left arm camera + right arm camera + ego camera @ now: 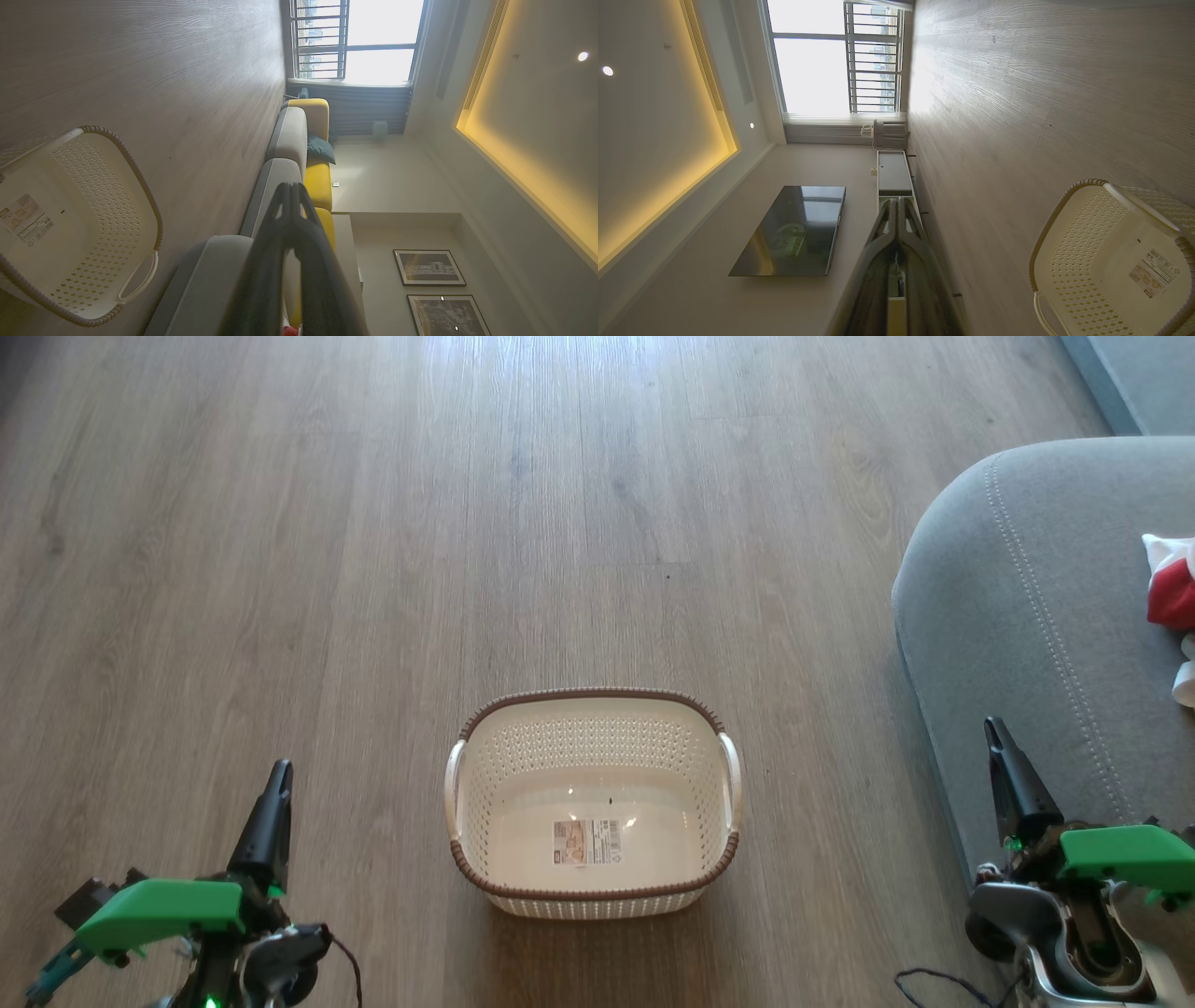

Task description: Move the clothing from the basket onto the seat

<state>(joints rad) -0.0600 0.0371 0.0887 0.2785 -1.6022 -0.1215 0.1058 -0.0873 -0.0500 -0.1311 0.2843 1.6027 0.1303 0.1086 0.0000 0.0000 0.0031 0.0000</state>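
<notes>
The cream basket (594, 803) with a brown rim stands on the wood floor, holding nothing but a label on its bottom; it also appears as the basket (79, 224) and the basket (1111, 261). The red and white clothing (1172, 602) lies on the grey seat (1018, 625) at the right edge. A sliver of red clothing (290, 331) peeks out at the bottom of the left wrist view. My left gripper (277, 777) is shut, low left of the basket. My right gripper (994, 730) is shut, beside the seat's front edge. Both tips meet, as the left gripper (290, 187) and right gripper (897, 201) show.
Wood floor (560, 523) spreads all around the basket. A long grey and yellow sofa (299, 149) runs toward a bright window. A dark television (794, 238) hangs on the wall above a low cabinet (893, 172).
</notes>
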